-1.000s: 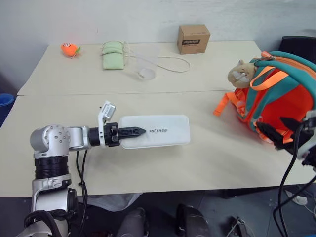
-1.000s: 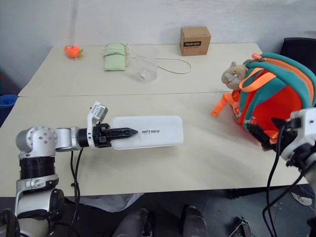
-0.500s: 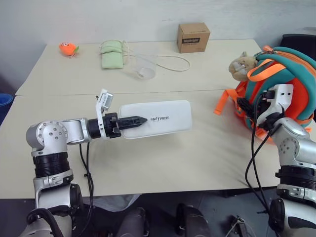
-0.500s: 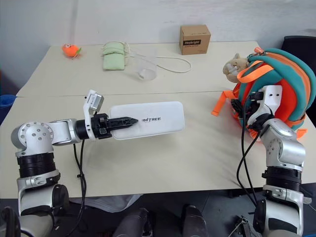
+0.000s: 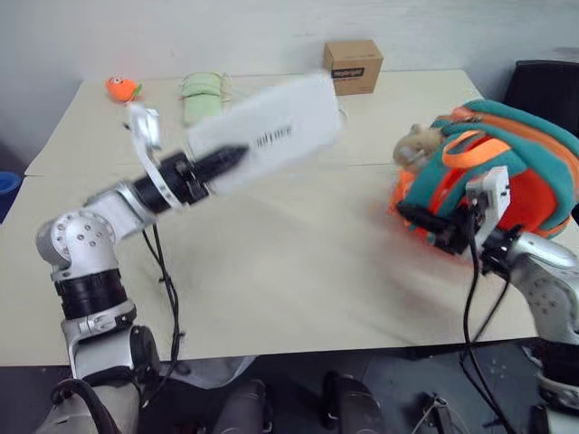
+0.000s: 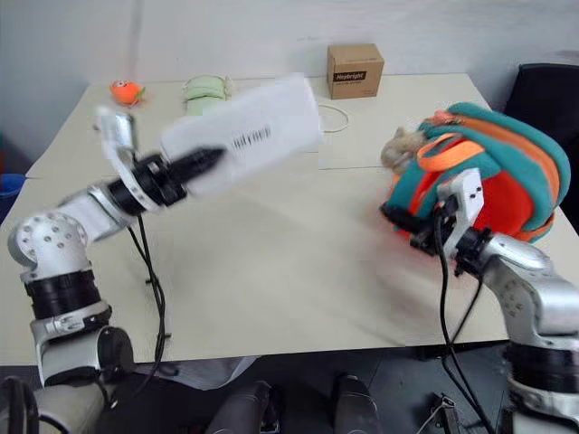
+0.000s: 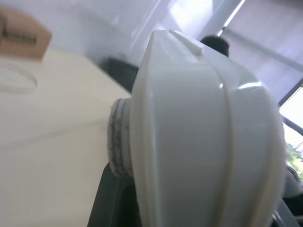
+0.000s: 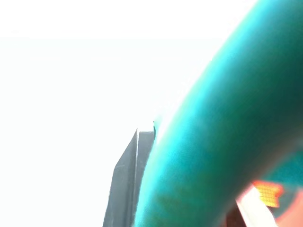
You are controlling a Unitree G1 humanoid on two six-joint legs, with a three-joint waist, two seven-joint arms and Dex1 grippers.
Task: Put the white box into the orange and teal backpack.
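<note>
Left pincer (image 5: 237, 154) lifts white box (image 5: 271, 131); wrist view perhaps closer.

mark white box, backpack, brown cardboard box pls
white box (image 5: 271, 131): left eye view, on its lettered top face.
orange and teal backpack (image 5: 529, 185): left eye view, on its orange side panel.
brown cardboard box (image 6: 355, 70): right eye view, on its labelled front face.

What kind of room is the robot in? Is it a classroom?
Probably a lab or workroom, not clearly a classroom. Two plain tables are pushed together against a bare white wall, a black chair stands behind the backpack, and odd test things like a small cardboard box sit on top.
</note>
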